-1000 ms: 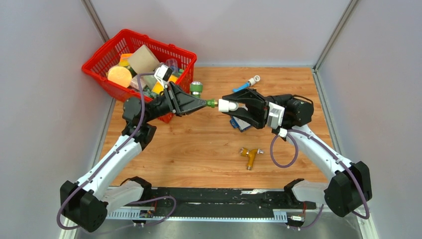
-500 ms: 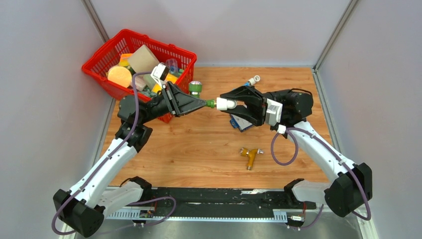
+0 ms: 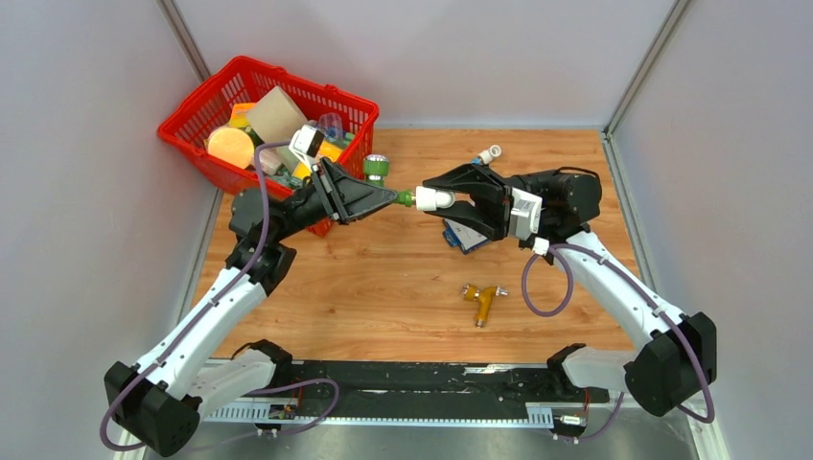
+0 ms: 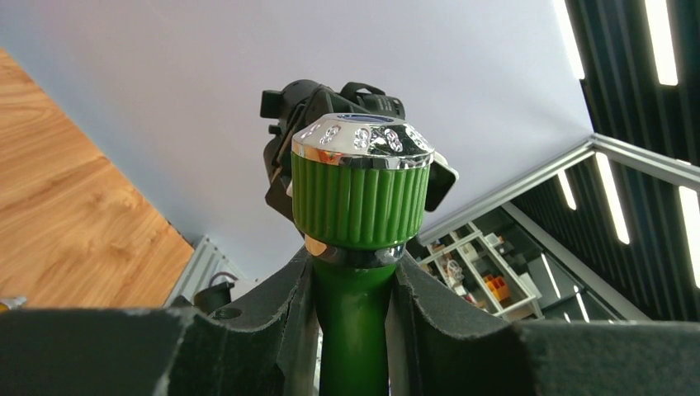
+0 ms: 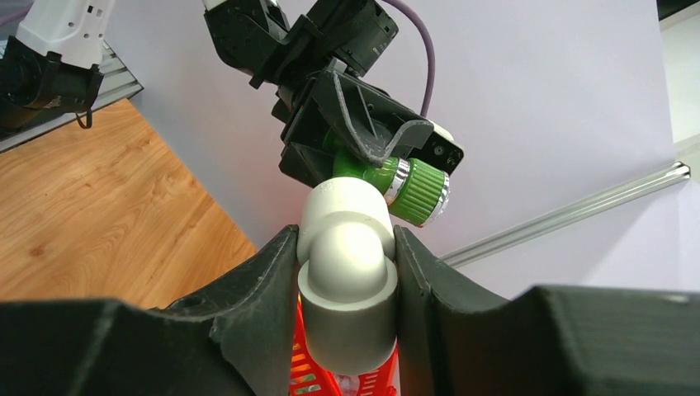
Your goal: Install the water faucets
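The green faucet (image 4: 361, 206) is glossy plastic, its knob ribbed and capped by a mirror-bright, chrome-look ring. The white elbow pipe fitting (image 5: 347, 272) is smooth plastic with a soft sheen. The left gripper (image 4: 353, 297) has fingers (image 4: 264, 338) of matt black, faintly grainy material. The table (image 3: 383, 287) shows satin wood grain. The red basket (image 3: 197, 155) is shiny plastic lattice.

Both arms stretch inward above the worktop, tip to tip; left gripper (image 3: 391, 199) fingers pinch the green faucet (image 4: 361, 194), right gripper (image 3: 443, 201) fingers the white elbow fitting (image 5: 345, 247).
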`<action>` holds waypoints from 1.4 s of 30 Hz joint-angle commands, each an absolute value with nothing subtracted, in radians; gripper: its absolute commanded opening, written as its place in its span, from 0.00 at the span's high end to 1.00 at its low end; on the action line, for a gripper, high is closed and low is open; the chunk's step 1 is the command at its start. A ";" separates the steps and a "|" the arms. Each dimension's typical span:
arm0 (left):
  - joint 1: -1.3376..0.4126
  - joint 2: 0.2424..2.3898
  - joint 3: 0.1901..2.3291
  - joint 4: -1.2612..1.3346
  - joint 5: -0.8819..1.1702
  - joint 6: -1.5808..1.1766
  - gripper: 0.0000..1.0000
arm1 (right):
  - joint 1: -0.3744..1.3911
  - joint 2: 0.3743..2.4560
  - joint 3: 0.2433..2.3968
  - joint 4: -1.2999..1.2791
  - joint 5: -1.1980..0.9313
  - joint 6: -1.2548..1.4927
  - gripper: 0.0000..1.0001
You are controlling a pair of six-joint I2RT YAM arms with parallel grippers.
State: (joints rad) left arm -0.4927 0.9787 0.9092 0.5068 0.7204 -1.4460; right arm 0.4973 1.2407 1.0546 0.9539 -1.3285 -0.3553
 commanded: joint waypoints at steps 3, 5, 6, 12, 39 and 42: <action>-0.523 0.965 0.874 0.630 0.675 -1.453 1.00 | 0.517 1.267 1.078 0.930 -1.298 -0.339 1.00; -0.528 0.956 0.871 0.630 0.661 -1.422 1.00 | 0.518 1.269 1.080 0.922 -1.293 -0.328 1.00; -0.531 0.953 0.867 0.630 0.652 -1.399 1.00 | 0.517 1.269 1.081 0.922 -1.292 -0.321 1.00; -0.541 0.945 0.821 0.702 0.621 -1.388 1.00 | 0.520 1.264 1.059 0.952 -1.258 -0.281 1.00; -0.624 0.914 0.718 0.864 0.509 -1.200 1.00 | 0.534 1.284 1.034 1.084 -1.172 0.020 1.00; -0.626 0.922 0.706 0.902 0.518 -1.186 1.00 | 0.534 1.295 1.032 1.127 -1.187 0.075 1.00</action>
State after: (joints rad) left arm -0.5976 0.9176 0.7189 0.8085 0.4572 -1.2335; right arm 0.5171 1.2724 1.0325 1.0706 -1.2198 -0.0437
